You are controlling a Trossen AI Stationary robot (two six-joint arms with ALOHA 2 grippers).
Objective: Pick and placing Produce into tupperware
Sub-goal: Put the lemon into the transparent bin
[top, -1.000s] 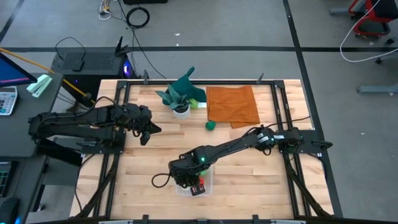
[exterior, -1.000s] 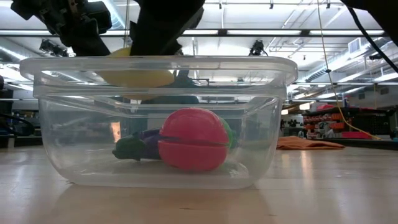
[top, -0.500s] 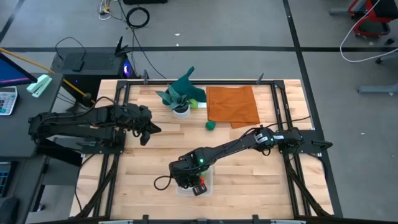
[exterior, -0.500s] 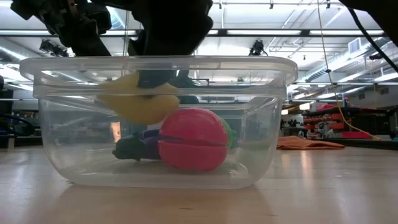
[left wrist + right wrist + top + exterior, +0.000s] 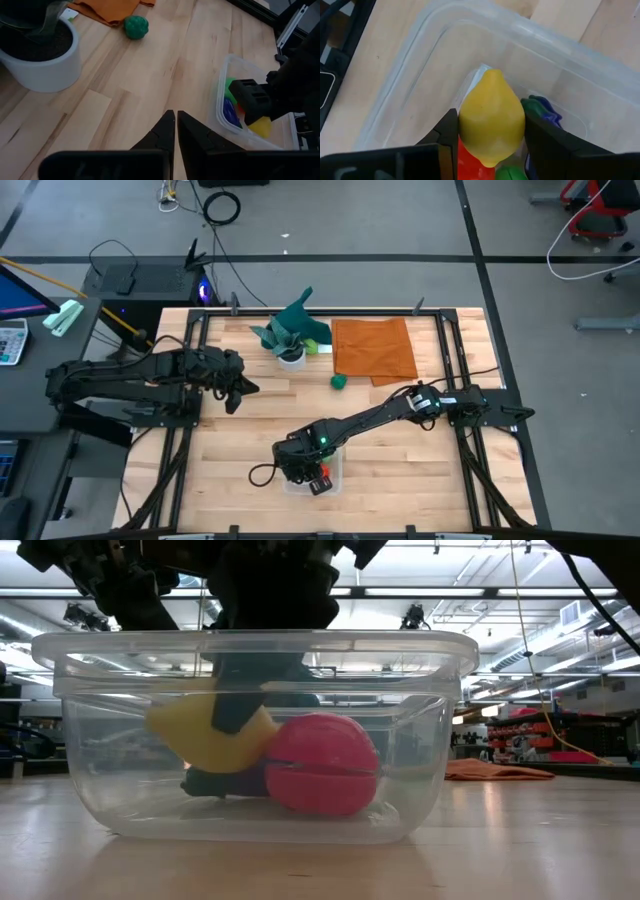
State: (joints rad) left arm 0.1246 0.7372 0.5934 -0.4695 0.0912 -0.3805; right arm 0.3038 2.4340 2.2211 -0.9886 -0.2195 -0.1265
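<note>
Right wrist view | your right gripper clenched the yellow produce, long axis pointing ahead of its fingers | tupperware floor directly beneath.

Yellow produce lowered inside clear tupperware, beside red

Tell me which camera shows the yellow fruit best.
The right wrist view: the yellow fruit is large in mid-frame, clamped in the right gripper inside the clear box. The low view shows it through the box wall, partly behind a finger. The left wrist view catches a small part; overhead, the arm hides it.
</note>
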